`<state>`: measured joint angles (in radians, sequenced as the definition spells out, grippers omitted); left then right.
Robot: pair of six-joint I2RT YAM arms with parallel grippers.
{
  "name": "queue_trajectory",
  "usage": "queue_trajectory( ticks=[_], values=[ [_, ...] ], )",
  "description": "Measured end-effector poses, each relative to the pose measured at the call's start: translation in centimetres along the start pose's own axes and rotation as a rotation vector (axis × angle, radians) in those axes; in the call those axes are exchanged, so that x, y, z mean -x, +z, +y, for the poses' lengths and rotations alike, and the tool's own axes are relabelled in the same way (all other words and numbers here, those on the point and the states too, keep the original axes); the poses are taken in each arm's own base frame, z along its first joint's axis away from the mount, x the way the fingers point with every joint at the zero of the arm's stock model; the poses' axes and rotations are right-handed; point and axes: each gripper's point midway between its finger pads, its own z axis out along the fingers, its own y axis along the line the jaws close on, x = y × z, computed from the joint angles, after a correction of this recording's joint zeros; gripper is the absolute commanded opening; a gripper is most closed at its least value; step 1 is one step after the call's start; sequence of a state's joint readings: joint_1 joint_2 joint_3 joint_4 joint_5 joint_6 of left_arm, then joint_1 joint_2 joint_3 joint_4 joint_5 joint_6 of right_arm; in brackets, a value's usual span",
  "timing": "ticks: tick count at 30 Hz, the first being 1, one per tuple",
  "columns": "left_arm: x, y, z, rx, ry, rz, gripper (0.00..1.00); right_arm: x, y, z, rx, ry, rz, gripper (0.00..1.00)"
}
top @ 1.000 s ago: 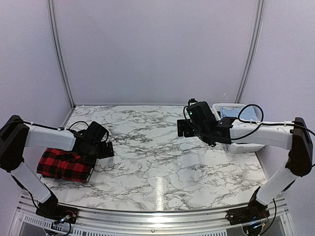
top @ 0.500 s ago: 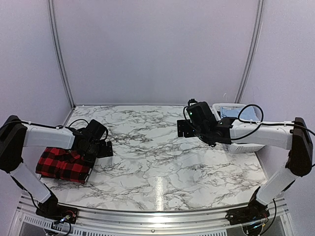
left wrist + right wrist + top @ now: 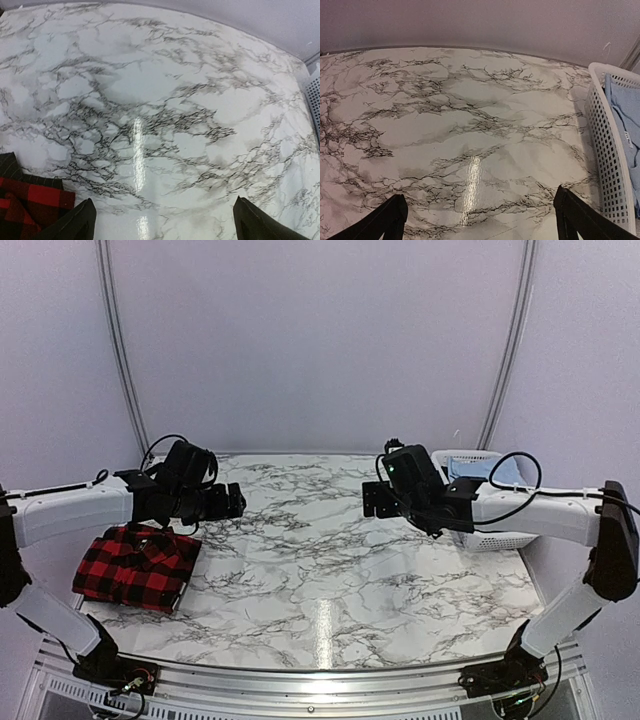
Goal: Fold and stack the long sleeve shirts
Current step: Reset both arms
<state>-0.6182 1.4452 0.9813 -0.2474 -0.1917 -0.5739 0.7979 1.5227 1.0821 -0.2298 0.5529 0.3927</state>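
Lab test booth: plain panel walls (image 3: pixel 320 340), marble-patterned table (image 3: pixel 330 585), aluminium rail (image 3: pixel 300 681).

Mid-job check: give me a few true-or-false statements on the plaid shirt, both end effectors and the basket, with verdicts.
1. The plaid shirt lies folded on the near-left part of the table. True.
2. The left end effector grips the plaid shirt. False: it is open, empty and off the shirt.
3. The basket is empty. False: a light blue cloth lies in it.
4. The right end effector is open and holds nothing. True.

White basket (image 3: pixel 606 155) holding blue cloth (image 3: pixel 626 117) sits on marble table (image 3: pixel 470 120).
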Motion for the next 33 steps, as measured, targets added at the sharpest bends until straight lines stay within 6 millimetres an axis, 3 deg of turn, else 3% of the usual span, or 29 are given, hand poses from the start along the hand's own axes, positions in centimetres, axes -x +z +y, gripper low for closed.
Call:
queue_trajectory(
  ticks=[7,13,24,33],
  values=[
    [4.3,-3.4,-5.2,-0.157,0.068,-0.108,0.99,2.3,-1.9,-0.4,0.019,0.040,-0.062,0.98],
    [6.8,-5.0,-7.6,-0.243,0.102,-0.169,0.99,5.5,-4.6,-0.9,0.058,0.104,-0.159,0.99],
    [9.0,-5.7,-8.0,-0.224,0.153,-0.238,0.99,9.4,-8.6,-2.4,0.093,0.165,-0.309,0.99],
    [9.2,-5.7,-7.7,-0.203,0.152,-0.249,0.99,8.8,-8.4,-3.0,0.058,0.153,-0.307,0.98]
  ],
)
